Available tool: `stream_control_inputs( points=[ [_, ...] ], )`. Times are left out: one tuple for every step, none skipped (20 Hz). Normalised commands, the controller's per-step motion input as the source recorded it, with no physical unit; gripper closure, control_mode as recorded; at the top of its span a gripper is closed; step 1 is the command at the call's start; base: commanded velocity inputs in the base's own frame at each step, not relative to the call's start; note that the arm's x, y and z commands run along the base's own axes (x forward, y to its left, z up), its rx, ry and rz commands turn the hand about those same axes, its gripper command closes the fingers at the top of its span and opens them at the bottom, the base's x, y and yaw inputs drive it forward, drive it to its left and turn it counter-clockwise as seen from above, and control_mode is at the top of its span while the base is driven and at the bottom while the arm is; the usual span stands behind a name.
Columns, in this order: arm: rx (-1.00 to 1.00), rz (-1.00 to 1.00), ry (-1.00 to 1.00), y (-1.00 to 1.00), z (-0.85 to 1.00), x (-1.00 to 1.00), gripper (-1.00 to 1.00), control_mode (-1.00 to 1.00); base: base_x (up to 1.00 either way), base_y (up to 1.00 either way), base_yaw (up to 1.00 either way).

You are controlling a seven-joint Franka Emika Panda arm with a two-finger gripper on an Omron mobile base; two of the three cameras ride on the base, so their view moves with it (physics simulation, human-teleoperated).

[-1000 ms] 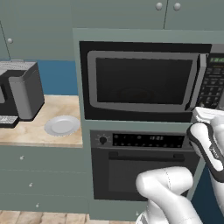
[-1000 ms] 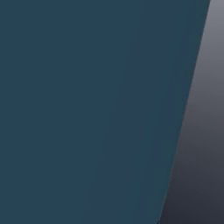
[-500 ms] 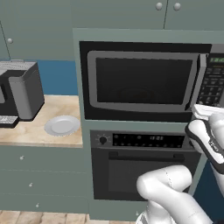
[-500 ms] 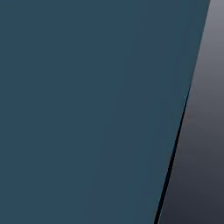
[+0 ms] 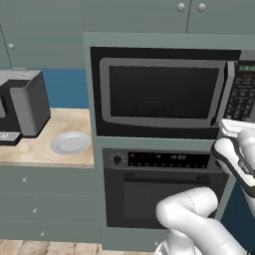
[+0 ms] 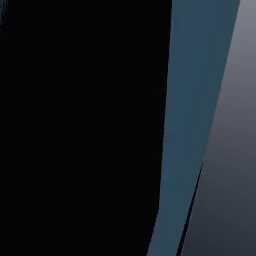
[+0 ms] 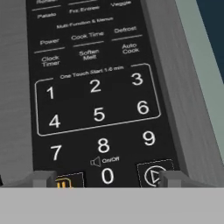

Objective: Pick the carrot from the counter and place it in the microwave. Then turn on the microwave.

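From the left base view, the microwave (image 5: 164,92) door looks closed beside the worktop (image 5: 45,144); the carrot cannot be seen. Close over the keypad (image 7: 98,109), the pincer's (image 7: 107,178) tips stand apart, and drift could hit 0 (image 7: 107,176) instead of start (image 7: 154,175).

Kitchen count
One microwave (image 5: 164,92), one oven (image 5: 164,189), one plate (image 5: 71,143), one table (image 5: 45,149), six cabinet knobs (image 5: 181,7), ten number keys (image 7: 99,114).
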Motion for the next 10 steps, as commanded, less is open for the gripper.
stream_control_inputs(
  points=[
    [0.0, 0.03, 0.0, -0.08, -0.12, 0.08, -1.0, -1.0, 0.0, 0.0, 0.0],
    [0.0, 0.03, 0.0, -0.05, -0.11, 0.09, -1.0, -1.0, 0.0, 0.0, 0.0],
    [0.0, 0.03, 0.0, -0.07, -0.09, 0.07, -1.0, -1.0, 0.0, 0.0, 0.0],
    [0.0, 0.04, 0.0, -0.04, -0.1, 0.05, -1.0, -1.0, 0.0, 0.0, 0.0],
    [0.0, 0.04, 0.0, 0.0, -0.09, 0.04, -1.0, -1.0, 0.0, 0.0, 0.0],
    [0.0, 0.04, 0.0, -0.01, -0.08, 0.03, -1.0, -1.0, 0.0, 0.0, 0.0],
    [0.0, 0.04, 0.0, -0.01, -0.07, 0.01, -1.0, -1.0, 0.0, 0.0, 0.0],
    [0.0, 0.04, 0.0, 0.0, -0.06, 0.03, -1.0, -1.0, 0.0, 0.0, 0.0],
    [0.0, 0.04, 0.0, 0.0, -0.06, 0.04, -1.0, -1.0, 0.0, 0.0, 0.0],
    [0.0, 0.03, 0.0, 0.0, -0.06, 0.05, -1.0, -1.0, 0.0, 0.0, 0.0]
  ],
)
